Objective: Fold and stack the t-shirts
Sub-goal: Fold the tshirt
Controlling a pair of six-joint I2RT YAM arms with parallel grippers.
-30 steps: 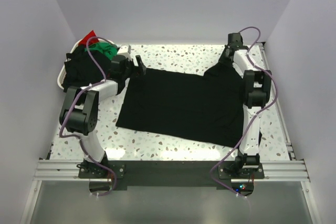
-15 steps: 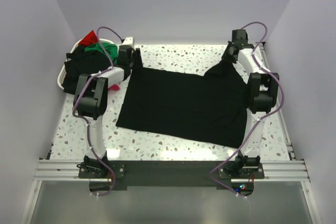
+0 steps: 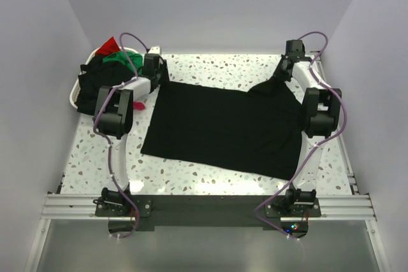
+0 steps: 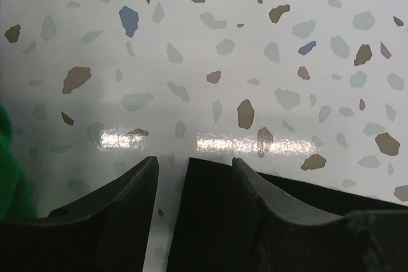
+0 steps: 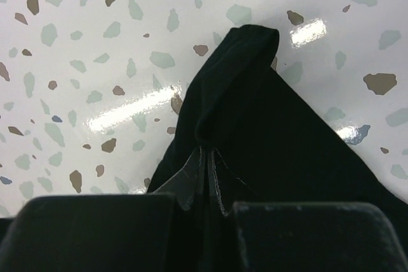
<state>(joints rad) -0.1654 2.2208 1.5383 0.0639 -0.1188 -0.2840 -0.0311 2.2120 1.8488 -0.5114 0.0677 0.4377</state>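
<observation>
The light is bright and even and comes from above. The glossy speckled counter (image 3: pixel 217 68) shows white glare streaks in both wrist views. The black t-shirt (image 3: pixel 223 125) is so dark that its folds hardly show. Shadows are soft and faint.

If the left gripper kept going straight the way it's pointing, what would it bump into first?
The left gripper points down, so it would probably meet the corner of the black t-shirt first; that corner lies between its parted fingers. The speckled table is right underneath. Depth is hard to judge here.
</observation>
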